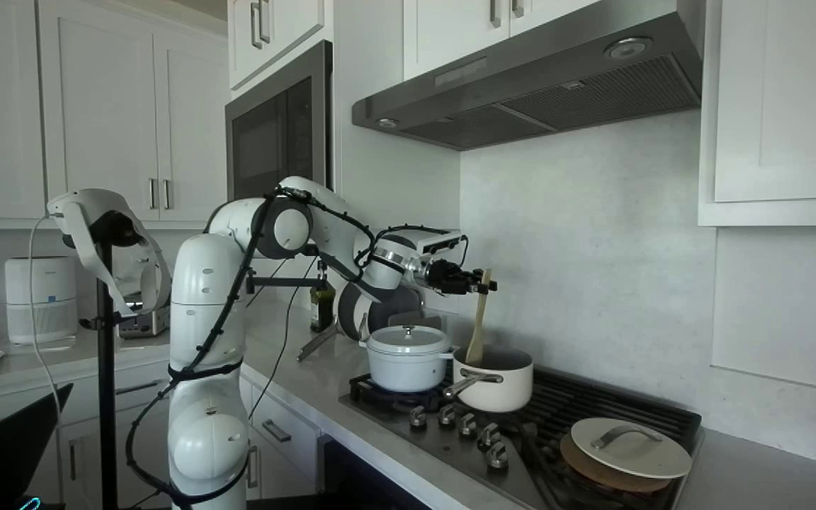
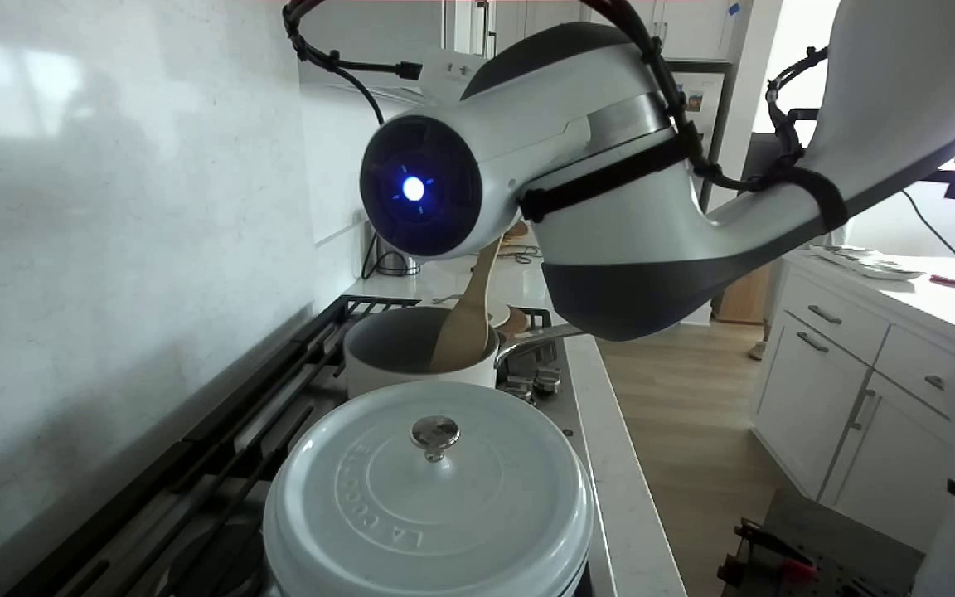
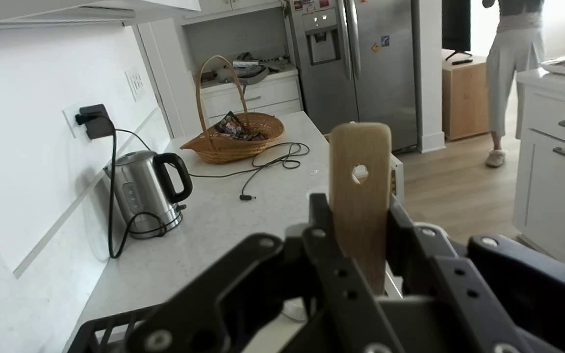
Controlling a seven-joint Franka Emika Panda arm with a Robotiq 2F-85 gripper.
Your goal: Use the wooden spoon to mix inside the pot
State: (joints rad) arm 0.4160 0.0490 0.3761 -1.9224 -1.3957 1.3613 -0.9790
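Observation:
The wooden spoon (image 1: 479, 327) is held nearly upright, tilted slightly, with its bowl end down inside the open white pot (image 1: 507, 393). In an exterior view the spoon (image 2: 469, 315) leans against or close to the handle side of the pot (image 2: 382, 383). Its lowest tip is hidden by the pot wall. My gripper (image 1: 487, 286) is shut on the upper handle, above the pot. In the wrist view the gripper (image 3: 359, 213) has a finger on each side of the handle (image 3: 359, 147), whose holed top end sticks up past the fingertips. The pot's contents cannot be seen.
A lidded pale-blue pot (image 1: 408, 365) stands beside the white pot on the stove. A white lid (image 1: 631, 448) lies on a brown round board at the stove's far end. A range hood (image 1: 557, 78) hangs above. A kettle (image 3: 145, 196) and a basket (image 3: 233, 144) stand on the counter.

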